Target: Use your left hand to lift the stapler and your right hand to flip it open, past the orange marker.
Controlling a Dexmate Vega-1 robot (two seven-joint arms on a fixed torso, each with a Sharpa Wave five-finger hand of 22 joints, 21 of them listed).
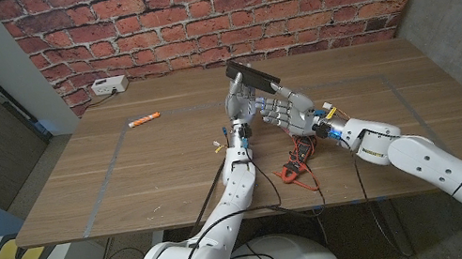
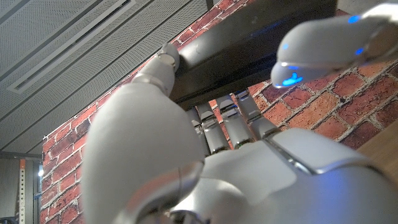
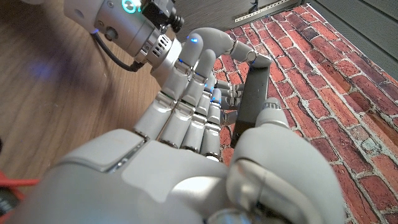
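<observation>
The black stapler (image 1: 252, 75) is lifted off the wooden table (image 1: 172, 173), its long dark arm tilted up toward the brick wall. My left hand (image 1: 242, 105) grips it from below, fingers wrapped around its body. My right hand (image 1: 290, 109) closes in from the right, its fingers against the left hand's and its thumb on the stapler. In the left wrist view the stapler's arm (image 2: 249, 50) crosses above my left hand (image 2: 186, 162), with a right fingertip (image 2: 329, 43) over it. In the right wrist view my right thumb touches the stapler (image 3: 252, 99). The orange marker (image 1: 145, 120) lies to the left.
A tangle of red and black cables (image 1: 298, 160) lies on the table under my right wrist. A white box (image 1: 109, 86) sits at the back left by the wall. Grey tape lines (image 1: 110, 174) outline a rectangle on the table.
</observation>
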